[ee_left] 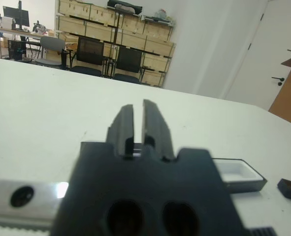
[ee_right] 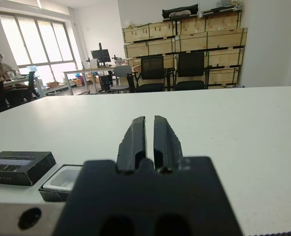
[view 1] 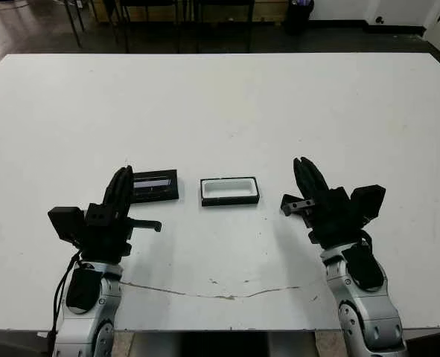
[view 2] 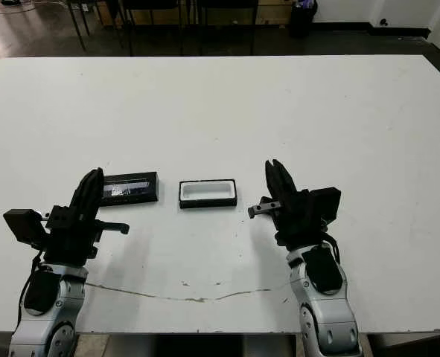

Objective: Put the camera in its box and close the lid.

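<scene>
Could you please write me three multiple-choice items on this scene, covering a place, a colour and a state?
1. Where does the lid lie relative to the box?
A. On top of it
B. On the robot's right of it
C. On the robot's left of it, apart

2. What colour is the box's lining?
A. Red
B. White
C. Blue

3. What state is the box in?
A. Open and empty
B. Closed
C. Tipped on its side

Answers:
1 C: the lid lies flat on the table to the left of the box, with bare table between them.
2 B: the lining shows white inside the black walls.
3 A: the whole white inside is in view, with nothing on it or in it.
</scene>
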You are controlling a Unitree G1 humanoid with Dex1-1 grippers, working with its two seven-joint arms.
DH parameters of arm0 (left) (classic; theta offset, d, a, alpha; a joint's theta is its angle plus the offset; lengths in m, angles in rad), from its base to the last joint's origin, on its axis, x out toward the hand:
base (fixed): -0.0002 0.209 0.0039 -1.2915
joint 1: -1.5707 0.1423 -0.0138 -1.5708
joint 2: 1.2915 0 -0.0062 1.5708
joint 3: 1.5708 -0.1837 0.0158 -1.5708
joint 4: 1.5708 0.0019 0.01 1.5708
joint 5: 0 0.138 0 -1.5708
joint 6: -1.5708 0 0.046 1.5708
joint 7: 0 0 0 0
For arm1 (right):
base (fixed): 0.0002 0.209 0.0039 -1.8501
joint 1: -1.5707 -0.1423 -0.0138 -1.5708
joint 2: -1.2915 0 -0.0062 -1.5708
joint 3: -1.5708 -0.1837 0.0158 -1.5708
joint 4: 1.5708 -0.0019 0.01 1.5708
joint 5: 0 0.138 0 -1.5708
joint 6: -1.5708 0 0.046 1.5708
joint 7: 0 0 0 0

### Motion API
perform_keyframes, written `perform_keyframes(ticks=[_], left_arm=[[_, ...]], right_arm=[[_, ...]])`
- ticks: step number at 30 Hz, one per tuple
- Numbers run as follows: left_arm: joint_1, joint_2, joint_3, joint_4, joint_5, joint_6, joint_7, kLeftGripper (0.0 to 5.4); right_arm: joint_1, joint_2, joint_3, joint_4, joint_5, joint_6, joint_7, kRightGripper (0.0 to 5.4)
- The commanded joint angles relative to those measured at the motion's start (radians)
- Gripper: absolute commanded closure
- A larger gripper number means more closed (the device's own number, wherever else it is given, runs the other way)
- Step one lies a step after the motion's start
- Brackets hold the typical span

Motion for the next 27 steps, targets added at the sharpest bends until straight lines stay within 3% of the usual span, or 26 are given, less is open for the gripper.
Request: perform_keyframes(ticks=[1,9,14,17,23,27], left_arm=[[0.009,0.002,0.002,0.033,0.013,-0.004,0.005,5.38],[-0.016,0.012,0.027,0.044,-0.009,0.000,0.001,5.38],[-0.024,0.010,0.034,0.052,-0.023,0.000,-0.001,5.38],[-0.031,0.013,0.034,0.063,-0.011,-0.014,-0.002,5.38],[-0.039,0.014,0.033,0.081,-0.005,-0.031,-0.010,5.38],[-0.041,0.018,0.029,0.097,0.013,-0.052,-0.012,5.40]], right_arm=[[-0.006,-0.010,-0.001,0.017,-0.003,0.009,0.003,5.40],[-0.076,-0.026,-0.014,0.100,0.007,-0.005,0.048,5.40],[-0.121,-0.090,-0.069,0.145,0.043,-0.062,0.134,5.40],[-0.166,-0.148,-0.121,0.192,0.103,-0.086,0.220,5.40],[-0.257,-0.327,-0.195,0.285,0.193,-0.026,0.409,5.40],[-0.313,-0.452,-0.205,0.355,0.236,0.041,0.565,4.89]])
